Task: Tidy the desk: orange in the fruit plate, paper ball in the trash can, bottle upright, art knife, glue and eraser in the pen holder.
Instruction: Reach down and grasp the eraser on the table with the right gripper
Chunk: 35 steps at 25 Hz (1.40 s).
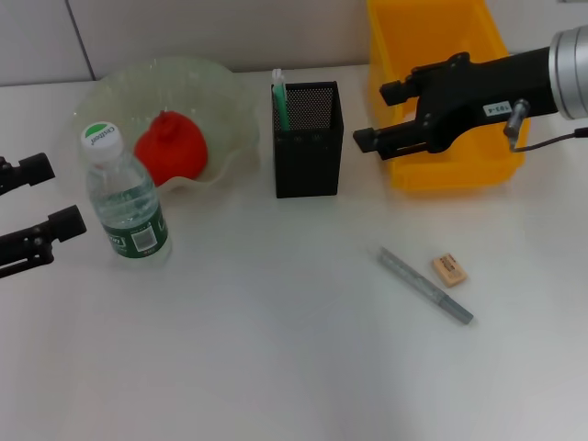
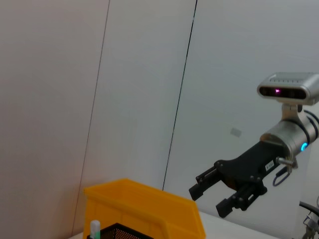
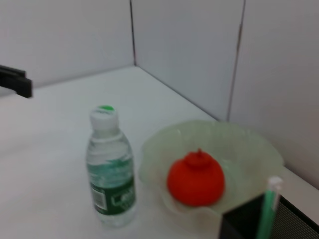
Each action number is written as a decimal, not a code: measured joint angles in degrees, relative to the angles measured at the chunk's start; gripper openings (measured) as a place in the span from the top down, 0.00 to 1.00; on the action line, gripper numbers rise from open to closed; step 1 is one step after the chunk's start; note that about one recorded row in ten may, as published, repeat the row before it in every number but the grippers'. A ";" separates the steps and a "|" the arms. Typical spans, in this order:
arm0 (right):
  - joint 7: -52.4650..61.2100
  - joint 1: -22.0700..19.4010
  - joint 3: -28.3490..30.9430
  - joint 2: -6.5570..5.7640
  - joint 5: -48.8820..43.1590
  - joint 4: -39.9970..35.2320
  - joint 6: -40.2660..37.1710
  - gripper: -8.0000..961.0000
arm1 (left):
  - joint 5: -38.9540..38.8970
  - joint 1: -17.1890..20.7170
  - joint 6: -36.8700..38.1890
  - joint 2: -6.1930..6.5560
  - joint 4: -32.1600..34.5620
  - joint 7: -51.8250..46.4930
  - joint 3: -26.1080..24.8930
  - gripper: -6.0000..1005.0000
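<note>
From the head view, the orange (image 1: pixel 170 147) sits in the plate (image 1: pixel 230 101) and the bottle (image 1: pixel 126 197) stands upright beside the empty, open left gripper (image 1: pixel 37 197). The right gripper (image 1: pixel 377 115), open and empty, hangs by the bin (image 1: pixel 441 175), just right of the holder (image 1: pixel 308 138), which has a green-capped stick (image 1: pixel 278 96) in it. The eraser (image 1: pixel 448 268) and knife (image 1: pixel 424 285) lie on the desk well below it, yet to be put away.

In the left wrist view, the right gripper (image 2: pixel 212 191) hangs open above the bin (image 2: pixel 149 209).

In the right wrist view, the orange (image 3: pixel 196 179) rests in the plate (image 3: pixel 249 144); the bottle (image 3: pixel 110 169) stands.

I can't see a paper ball anywhere.
</note>
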 joint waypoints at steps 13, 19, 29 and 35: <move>20.02 0.93 -4.10 -0.13 -18.15 -13.99 -10.53 0.23 | 0.07 0.69 0.02 -0.09 0.84 1.86 -0.38 0.17; 24.11 2.53 -5.88 -0.34 -23.32 -12.18 -13.61 0.23 | 0.33 1.17 -0.55 -0.27 0.37 2.78 -0.42 0.17; 26.96 6.58 -5.53 -0.41 -30.02 -4.74 -17.31 0.23 | 0.22 2.84 -0.38 -1.56 -0.62 10.38 -1.84 0.18; 26.96 8.05 -5.75 -0.45 -32.41 0.85 -15.95 0.23 | 0.27 2.36 -0.45 -1.64 -2.12 12.98 -1.39 0.18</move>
